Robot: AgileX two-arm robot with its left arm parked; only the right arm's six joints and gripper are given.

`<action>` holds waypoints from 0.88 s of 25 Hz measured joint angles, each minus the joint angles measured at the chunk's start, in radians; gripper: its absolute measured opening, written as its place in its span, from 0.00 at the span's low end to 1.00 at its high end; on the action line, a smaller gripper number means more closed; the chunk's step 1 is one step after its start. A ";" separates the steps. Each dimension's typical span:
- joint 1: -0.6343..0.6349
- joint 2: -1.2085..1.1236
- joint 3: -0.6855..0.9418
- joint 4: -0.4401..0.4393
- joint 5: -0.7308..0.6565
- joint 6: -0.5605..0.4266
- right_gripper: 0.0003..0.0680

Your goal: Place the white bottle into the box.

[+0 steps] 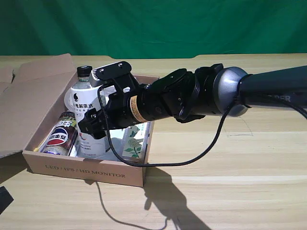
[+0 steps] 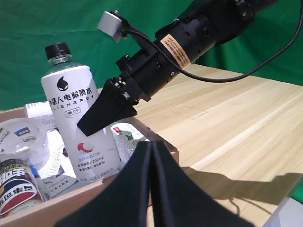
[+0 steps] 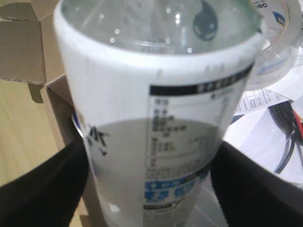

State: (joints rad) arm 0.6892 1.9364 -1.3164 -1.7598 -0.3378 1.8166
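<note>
The white bottle [image 1: 84, 98] stands upright inside the box [image 1: 86, 170], its black cap above the rim. In the left wrist view the white bottle [image 2: 71, 104] shows its white label with dark text. My right gripper [image 1: 91, 127] reaches in from the exterior view's right and is shut on the bottle's middle. One black finger [image 2: 109, 111] crosses the label. In the right wrist view the white bottle [image 3: 156, 118] fills the gap, with a finger pressed on each side. The bottle's base is hidden.
Inside the box lie a Pepsi can [image 1: 61, 134], a tape roll [image 2: 21, 137], papers and a slim floral-label bottle [image 1: 134, 141]. The flap lid [image 1: 38, 72] lies open at the exterior view's left. The parked left gripper [image 2: 151, 189] sits by the box wall [image 2: 57, 208].
</note>
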 joint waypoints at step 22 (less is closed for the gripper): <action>-0.138 -0.569 0.081 0.019 0.412 -0.160 0.10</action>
State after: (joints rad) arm 0.5517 1.3677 -1.2353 -1.7409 0.0742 1.6567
